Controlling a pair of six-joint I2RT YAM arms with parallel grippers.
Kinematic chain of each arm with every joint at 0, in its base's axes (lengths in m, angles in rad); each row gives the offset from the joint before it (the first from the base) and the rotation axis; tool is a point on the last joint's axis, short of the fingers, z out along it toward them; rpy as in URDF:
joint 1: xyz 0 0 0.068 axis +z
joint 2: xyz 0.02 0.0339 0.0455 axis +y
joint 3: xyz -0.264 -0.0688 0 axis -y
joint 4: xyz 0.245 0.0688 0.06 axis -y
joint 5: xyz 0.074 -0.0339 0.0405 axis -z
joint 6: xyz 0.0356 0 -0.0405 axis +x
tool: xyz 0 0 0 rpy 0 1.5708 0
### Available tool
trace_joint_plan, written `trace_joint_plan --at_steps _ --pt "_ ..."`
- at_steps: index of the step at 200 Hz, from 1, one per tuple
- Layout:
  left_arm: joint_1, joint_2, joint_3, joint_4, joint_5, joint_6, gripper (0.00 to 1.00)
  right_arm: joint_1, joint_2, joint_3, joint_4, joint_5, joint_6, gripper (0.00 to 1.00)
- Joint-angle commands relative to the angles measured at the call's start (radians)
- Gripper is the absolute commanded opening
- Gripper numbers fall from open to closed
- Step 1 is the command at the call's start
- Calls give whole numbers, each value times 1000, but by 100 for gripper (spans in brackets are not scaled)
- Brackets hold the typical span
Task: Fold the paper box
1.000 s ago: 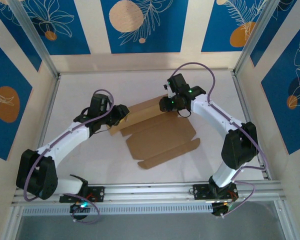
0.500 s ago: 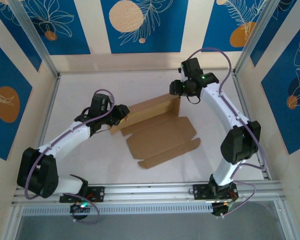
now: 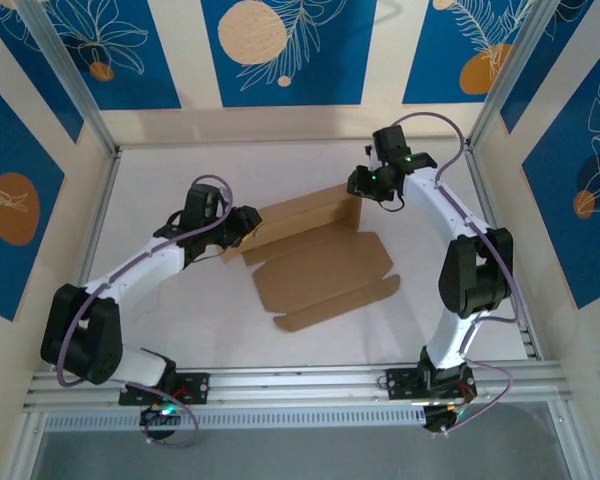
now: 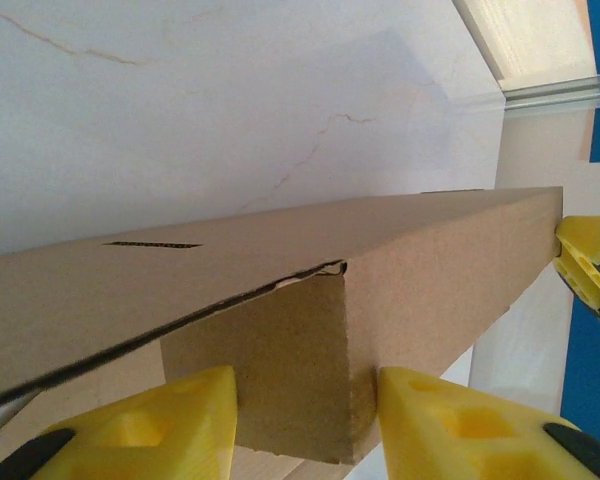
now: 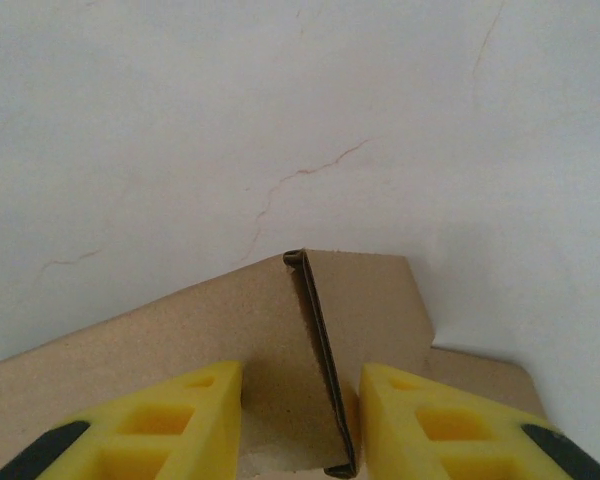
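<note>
And there was the box, out in the middle of the tabletop and only partly folded: the main panel lay flat, its front flap stretched out toward the arm bases, and the back wall stood up along the far edge. One arm worked each end of that wall. The left arm reached in from the near left to the wall's left end, and the right arm curved round from the right to the other end. From the left wrist, the left jaws were partway closed on a short end flap that hung under the wall, with a yellow finger on either side; the left one pressed the cardboard and the right one was as good as touching, so that was a grip. The wall ran away from that camera with a thin slot cut in its face, and at its far end a bit of the other arm's yellow finger poked out. Over at the right wrist, the right jaws had narrowed onto the wall's end, where a doubled cardboard edge stood upright between the two fingers, and cardboard filled the gap from one pad to the other. Pale, faintly veined tabletop lay beyond.
</note>
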State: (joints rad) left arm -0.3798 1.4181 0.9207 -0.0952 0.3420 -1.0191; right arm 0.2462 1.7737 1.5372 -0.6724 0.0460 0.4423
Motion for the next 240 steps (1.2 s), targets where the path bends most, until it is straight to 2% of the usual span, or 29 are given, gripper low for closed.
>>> trace_joint_plan --at_steps 1,55,89,148,161,175,208,240 --pt "23 46 10 28 53 8 39 -8 -11 -73 -28 -92 59 36" --pt "33 79 -31 269 186 -86 40 -41 -36 -127 0 -175 102 36" --pt "33 97 -13 317 212 -92 45 -48 -27 -120 2 -223 102 36" --pt "53 165 -17 378 237 -112 42 -53 -26 -116 -17 -203 99 35" --pt "56 154 -23 351 232 -99 42 -51 -30 -113 -24 -188 99 35" --pt "62 123 -14 271 208 -51 49 -50 -32 -109 -30 -165 101 35" --pt "75 31 75 -84 91 148 62 -35 -12 -87 -47 -120 102 36" --pt "98 -68 111 -317 -35 266 69 -12 -2 -57 -75 -45 115 36"
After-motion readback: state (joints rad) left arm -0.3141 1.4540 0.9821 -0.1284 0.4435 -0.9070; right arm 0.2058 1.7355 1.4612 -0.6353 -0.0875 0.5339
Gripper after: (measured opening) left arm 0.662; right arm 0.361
